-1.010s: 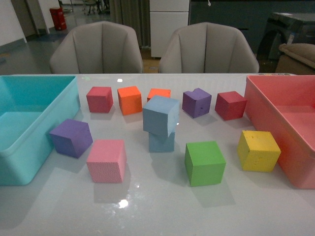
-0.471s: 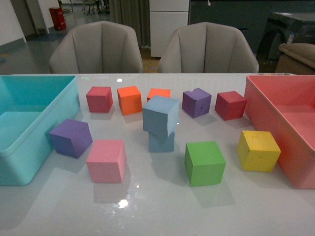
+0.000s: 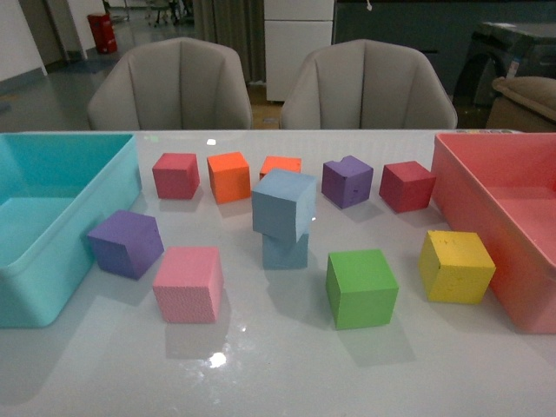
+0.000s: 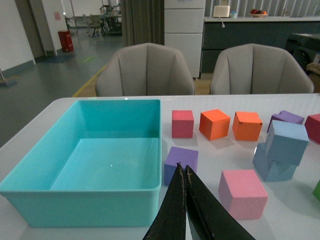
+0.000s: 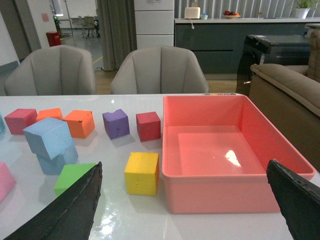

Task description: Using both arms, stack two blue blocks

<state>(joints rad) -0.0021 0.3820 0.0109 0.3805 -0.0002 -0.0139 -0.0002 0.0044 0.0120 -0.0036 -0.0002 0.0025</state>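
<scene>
Since the top blue block [image 3: 284, 203] already sits on the lower blue block [image 3: 285, 250], you're at the end: stacking looks done, both arms pulled back. The stack stands mid-table, between the pink block [image 3: 188, 283] and the green block [image 3: 361, 287], behind both. The top one is twisted and hangs over the lower one toward the robot, so the seating is sloppy, not flush.

Your left gripper [image 4: 184, 172] has its fingers pressed together with nothing between them, hovering near the teal bin [image 4: 82, 190], well apart from the stack. Your right gripper [image 5: 186, 200] is spread wide and empty, only the two finger edges showing, over the table by the red bin [image 5: 220, 195] and the yellow block [image 5: 142, 173]. Neither arm shows in the front view.

Next move, my guess: nothing more than hold clear and let it settle. If you want it cleaner, you'd need a light squeeze on the top block and a small turn to square it, without nudging the lower one.
</scene>
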